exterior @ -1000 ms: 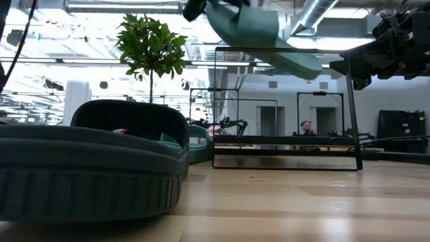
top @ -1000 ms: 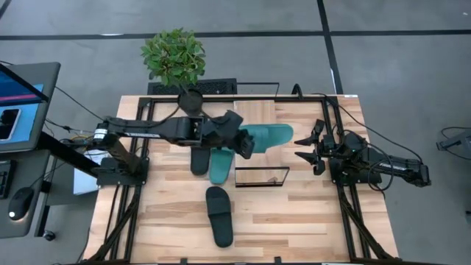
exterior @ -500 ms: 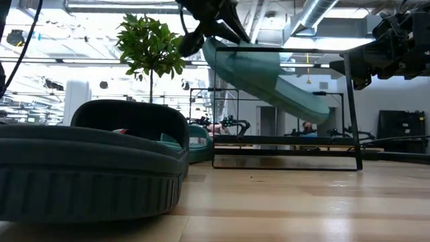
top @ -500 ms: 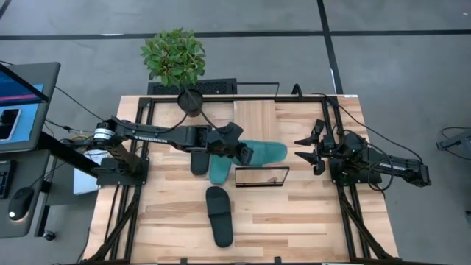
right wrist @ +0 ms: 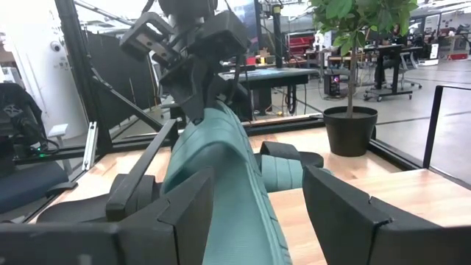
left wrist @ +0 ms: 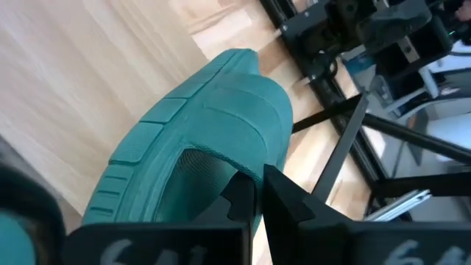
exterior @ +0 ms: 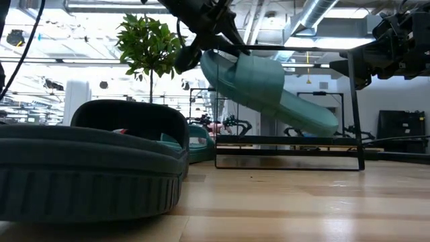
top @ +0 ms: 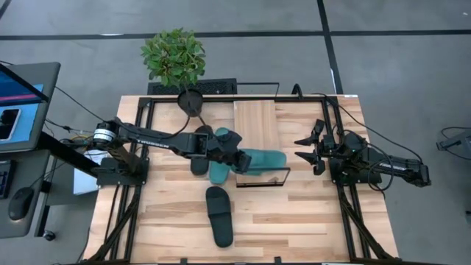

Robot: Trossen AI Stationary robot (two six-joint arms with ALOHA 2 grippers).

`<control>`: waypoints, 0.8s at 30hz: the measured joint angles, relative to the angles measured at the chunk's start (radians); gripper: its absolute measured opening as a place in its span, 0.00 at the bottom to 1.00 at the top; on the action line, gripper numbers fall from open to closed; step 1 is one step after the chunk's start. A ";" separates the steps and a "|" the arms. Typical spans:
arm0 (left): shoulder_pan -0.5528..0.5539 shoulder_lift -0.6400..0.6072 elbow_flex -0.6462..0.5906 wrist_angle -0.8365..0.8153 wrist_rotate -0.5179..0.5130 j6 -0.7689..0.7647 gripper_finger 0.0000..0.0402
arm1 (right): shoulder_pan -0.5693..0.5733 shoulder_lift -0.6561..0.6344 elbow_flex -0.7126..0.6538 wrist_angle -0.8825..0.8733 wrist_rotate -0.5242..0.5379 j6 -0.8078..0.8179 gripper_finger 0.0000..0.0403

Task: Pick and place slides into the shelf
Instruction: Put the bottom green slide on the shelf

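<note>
At centre frame in the high view, left end effector pinching the strap of a teal green ribbed rubber slide sandal, held off the light wooden tabletop. Low view shows that sandal tilted, heel end lower toward frame right, hanging inside the thin black wire frame of the low shelf. Shelf's pale rectangular wood board sits just above the sandal in the high view. Second teal green slide lies flat on the tabletop at centre, partly under the left arm, beside a black rubber slide to its left. Another black slide lies alone at lower centre. Right end effector hovers at centre right, fingers spread, clear of everything. Potted green plant at upper left.
</note>
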 joint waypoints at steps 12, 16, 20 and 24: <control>-0.004 0.000 -0.022 0.008 0.036 -0.027 0.00 | 0.000 0.000 0.000 0.000 0.000 0.000 0.50; -0.003 0.000 -0.022 0.007 0.038 -0.028 0.00 | 0.000 0.000 0.000 0.000 0.000 0.000 0.50; 0.000 0.000 -0.022 0.007 0.038 -0.028 0.00 | 0.000 0.000 0.000 0.000 0.000 0.000 0.50; 0.006 0.000 -0.022 0.029 0.034 -0.029 0.00 | 0.000 0.000 0.000 0.000 0.000 0.000 0.50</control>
